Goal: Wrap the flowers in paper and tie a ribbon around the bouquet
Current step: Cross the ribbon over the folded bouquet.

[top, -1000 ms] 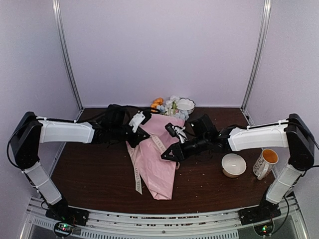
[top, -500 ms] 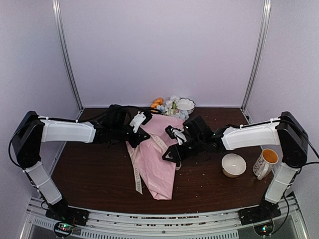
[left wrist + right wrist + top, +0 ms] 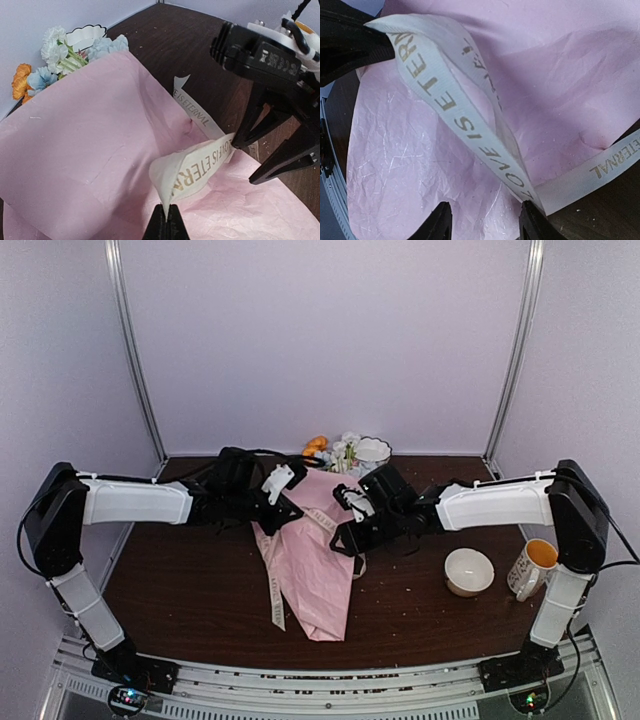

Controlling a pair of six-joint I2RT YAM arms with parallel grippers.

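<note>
1 sheet of pink paper (image 3: 315, 560) lies on the table (image 3: 190, 580) around 1 bunch of flowers (image 3: 55, 55), whose blooms show at its far end. The left gripper (image 3: 165, 222) is clenched on a fold of the 1 ribbon (image 3: 445, 105). The right gripper (image 3: 485, 225) has its jaws apart at the loop. 2 white bowls (image 3: 373, 450) (image 3: 468, 570) and 1 mug (image 3: 533, 567) stand nearby.

We see a dark brown wooden bench (image 3: 190, 580) boxed in by plain pale lilac walls (image 3: 320, 340), two slim metal posts (image 3: 135, 360) at the back corners, a silver rail (image 3: 320, 685) along its near edge. The light is soft and even.
</note>
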